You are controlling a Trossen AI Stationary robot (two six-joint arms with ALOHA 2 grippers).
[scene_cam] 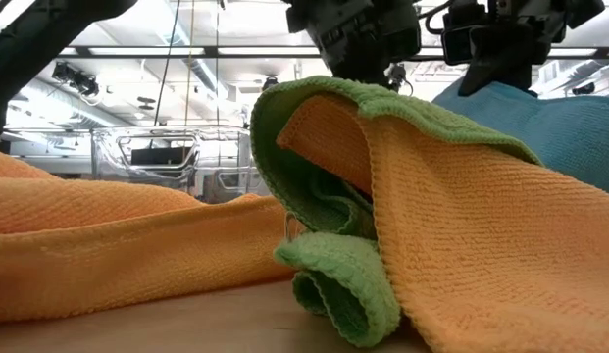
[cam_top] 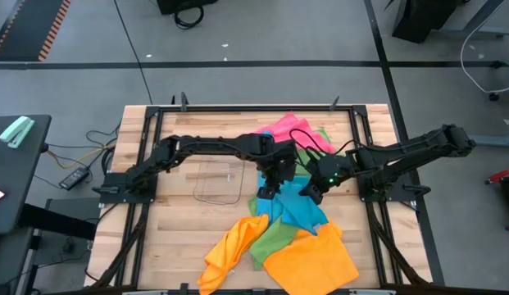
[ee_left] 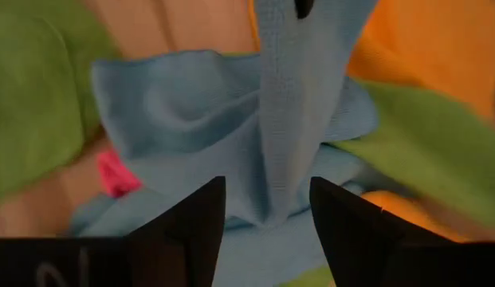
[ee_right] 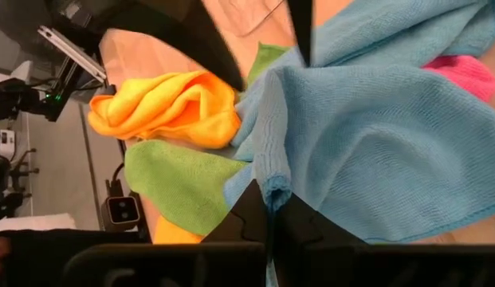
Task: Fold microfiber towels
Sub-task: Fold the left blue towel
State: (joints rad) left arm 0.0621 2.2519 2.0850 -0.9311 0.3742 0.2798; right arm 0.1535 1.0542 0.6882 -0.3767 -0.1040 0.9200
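Observation:
A pile of microfiber towels lies on the wooden table (cam_top: 180, 221): pink (cam_top: 288, 127) and green (cam_top: 321, 135) at the far side, sky blue (cam_top: 299, 209) in the middle, green (cam_top: 274, 238) and two orange ones (cam_top: 229, 250) (cam_top: 313, 260) at the near side. My right gripper (cam_top: 312, 192) (ee_right: 269, 214) is shut on the blue towel (ee_right: 375, 135). My left gripper (cam_top: 269, 188) (ee_left: 267, 227) is open over the same towel. Its fingers stand on either side of a raised blue ridge (ee_left: 287, 135); I cannot tell whether they touch it. My right gripper pinches a bunched edge of the blue towel (ee_right: 267, 185) between its two fingers. It comes from the table's right side, slanting down. The rest of the towel spreads away from the fingers and lies on the pile, over the pink and green towels.
A small clear plastic tray (cam_top: 217, 180) lies on the table left of the pile, under my left arm. In the low view an orange towel (scene_cam: 461, 226) wrapped in a green one (scene_cam: 333, 284) fills the near edge. Bare wood shows at the near left.

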